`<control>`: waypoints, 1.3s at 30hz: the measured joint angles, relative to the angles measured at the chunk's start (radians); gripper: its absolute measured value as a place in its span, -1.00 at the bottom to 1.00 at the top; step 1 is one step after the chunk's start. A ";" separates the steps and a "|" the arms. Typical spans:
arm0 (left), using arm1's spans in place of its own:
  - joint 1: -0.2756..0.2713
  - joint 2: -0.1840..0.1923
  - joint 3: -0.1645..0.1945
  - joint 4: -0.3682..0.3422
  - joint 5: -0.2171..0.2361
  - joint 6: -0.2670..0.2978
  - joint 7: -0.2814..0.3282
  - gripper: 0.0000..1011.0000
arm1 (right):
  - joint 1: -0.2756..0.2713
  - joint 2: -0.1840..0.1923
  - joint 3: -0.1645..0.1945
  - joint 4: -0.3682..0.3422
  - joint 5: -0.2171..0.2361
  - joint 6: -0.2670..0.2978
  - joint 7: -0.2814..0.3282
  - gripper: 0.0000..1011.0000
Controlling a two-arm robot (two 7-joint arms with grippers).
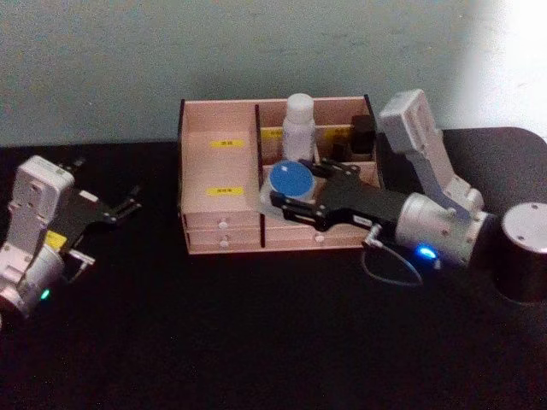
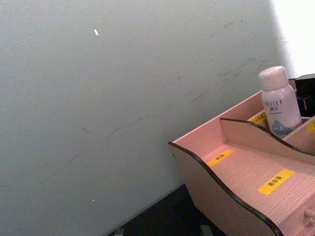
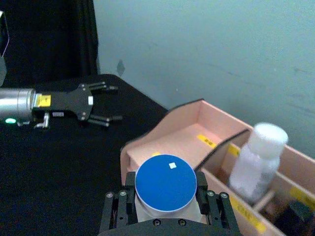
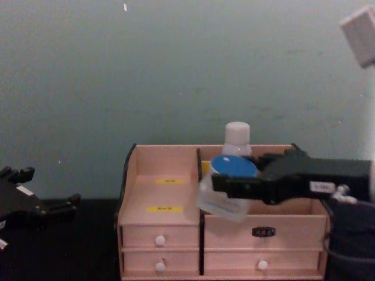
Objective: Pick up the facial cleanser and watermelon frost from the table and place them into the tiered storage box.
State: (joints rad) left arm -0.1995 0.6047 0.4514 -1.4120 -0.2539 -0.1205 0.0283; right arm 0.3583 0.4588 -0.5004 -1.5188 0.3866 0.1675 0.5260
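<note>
Black table [image 1: 256,342] lies open at 6 o'clock of the tiered storage box [image 1: 214,120]. Right gripper [image 3: 166,204] clamps a blue-lidded jar [image 3: 166,183] above its right half (left gripper [image 3: 114,103], jaws apart, 9 o'clock).

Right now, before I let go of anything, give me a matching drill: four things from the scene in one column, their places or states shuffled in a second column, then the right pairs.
Things
1. right tool
2. left tool
3. white-capped bottle
4. blue-lidded jar

States
A. open, over the black table, left of the tiered storage box
B. gripped off the table, lid facing up, over the box's right half
C. shut, reaching in from the right
D. standing upright in a rear compartment of the box

Pairs: 1-C, 2-A, 3-D, 4-B
</note>
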 joint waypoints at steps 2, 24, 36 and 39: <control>0.000 0.000 0.000 0.000 0.000 0.000 0.000 0.98 | 0.020 -0.013 -0.009 0.017 -0.003 0.000 0.001 0.41; 0.000 0.000 0.000 0.000 0.000 0.000 0.000 0.98 | 0.304 -0.224 -0.103 0.384 -0.067 0.003 0.012 0.41; 0.000 0.000 0.000 0.000 0.000 0.000 0.000 0.98 | 0.415 -0.336 -0.099 0.634 -0.080 -0.068 0.035 0.41; 0.000 0.000 0.000 0.000 0.000 0.000 0.000 0.98 | 0.436 -0.358 -0.095 0.687 -0.083 -0.086 0.044 0.41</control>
State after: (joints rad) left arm -0.1995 0.6047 0.4514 -1.4120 -0.2539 -0.1206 0.0283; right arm 0.7944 0.1009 -0.5958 -0.8317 0.3034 0.0815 0.5698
